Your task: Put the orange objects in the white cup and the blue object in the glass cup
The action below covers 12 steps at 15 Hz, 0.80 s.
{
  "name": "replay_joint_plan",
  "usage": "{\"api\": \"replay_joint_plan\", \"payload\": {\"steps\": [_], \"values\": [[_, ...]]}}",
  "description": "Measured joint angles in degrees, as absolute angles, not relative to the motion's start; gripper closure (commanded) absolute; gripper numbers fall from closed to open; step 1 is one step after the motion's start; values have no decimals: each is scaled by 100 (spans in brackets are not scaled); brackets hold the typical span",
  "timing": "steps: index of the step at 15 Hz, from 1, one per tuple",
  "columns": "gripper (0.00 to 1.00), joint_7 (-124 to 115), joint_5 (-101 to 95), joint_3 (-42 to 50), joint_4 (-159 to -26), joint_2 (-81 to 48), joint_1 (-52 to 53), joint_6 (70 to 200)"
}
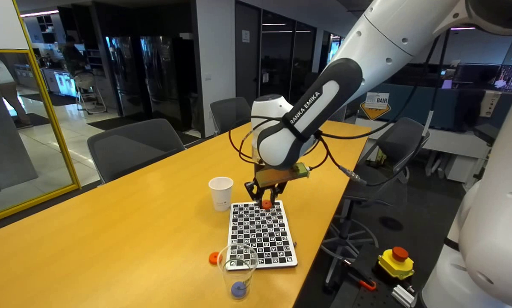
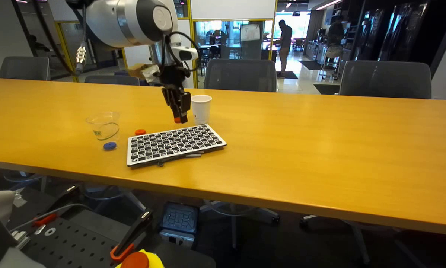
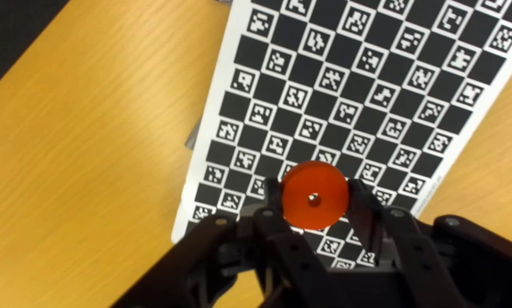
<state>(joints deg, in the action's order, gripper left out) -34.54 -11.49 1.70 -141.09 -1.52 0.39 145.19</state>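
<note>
My gripper (image 1: 266, 202) is shut on an orange piece (image 3: 315, 201), a round disc with a small centre hole, held above the far end of the checkered board. The held piece also shows in both exterior views (image 1: 266, 205) (image 2: 177, 120). The white cup (image 1: 221, 194) stands upright beside the board, close to the gripper (image 2: 183, 120); its inside is hidden. A second orange piece (image 1: 213, 258) lies on the table between the board and the glass cup (image 1: 238, 271). The blue object (image 1: 239, 289) shows at the glass cup's bottom in both exterior views (image 2: 110, 146).
The black-and-white checkered board (image 1: 260, 235) lies on the wooden table (image 1: 132, 231), slightly raised, with grey parts under one edge (image 2: 193, 155). The table edge runs close to the board. A yellow-and-red button box (image 1: 395, 263) sits off the table by the robot base.
</note>
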Motion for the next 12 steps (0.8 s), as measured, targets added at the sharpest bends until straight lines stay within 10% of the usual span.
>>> {"api": "replay_joint_plan", "payload": {"steps": [12], "values": [[76, -2856, -1099, 103, -11751, -1479, 95, 14176]]}}
